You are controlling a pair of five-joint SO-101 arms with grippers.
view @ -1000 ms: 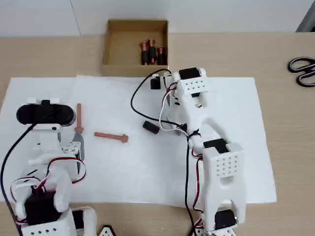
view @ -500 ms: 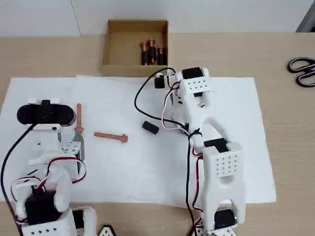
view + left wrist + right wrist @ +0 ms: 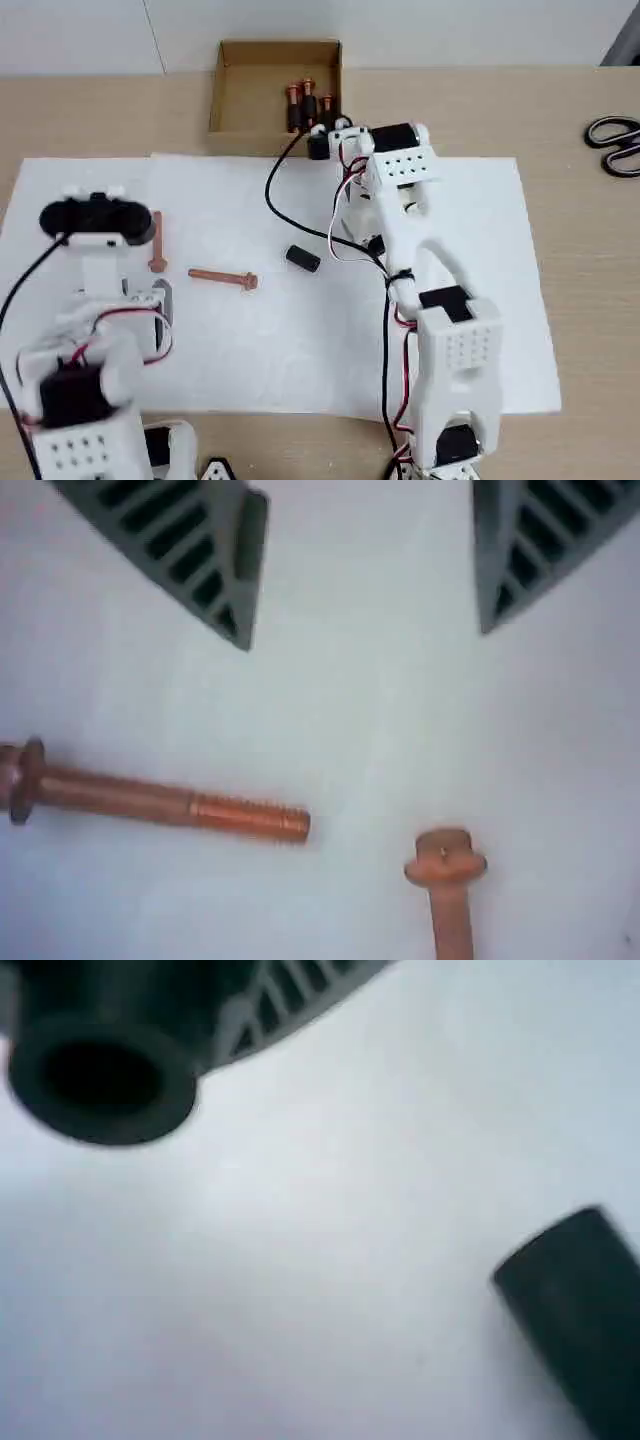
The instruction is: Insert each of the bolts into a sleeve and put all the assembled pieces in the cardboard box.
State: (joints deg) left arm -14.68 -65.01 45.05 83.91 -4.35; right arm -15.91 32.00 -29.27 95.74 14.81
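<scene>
My left gripper (image 3: 365,630) is open, its two grey fingers (image 3: 215,565) hovering over the white paper (image 3: 250,340). Two copper bolts lie just beyond the fingertips: one flat and sideways (image 3: 160,805) (image 3: 224,278), the other with its head towards the gripper (image 3: 445,875) (image 3: 156,240). My right gripper (image 3: 110,1060) is shut on a black sleeve (image 3: 100,1078) held above the paper, its hollow end facing the camera. A second black sleeve (image 3: 575,1300) (image 3: 303,258) lies loose on the paper. The right arm (image 3: 400,170) stands just in front of the cardboard box (image 3: 230,95).
Several assembled copper-and-black pieces (image 3: 308,105) sit in the box's right side. Black cables (image 3: 285,190) loop from the right arm over the paper. Scissors (image 3: 615,140) lie at the table's far right edge.
The right arm's wrist has shifted towards the cardboard box. The left arm has risen and shifted slightly towards the bolts. Both bolts and the loose sleeve have stayed put.
</scene>
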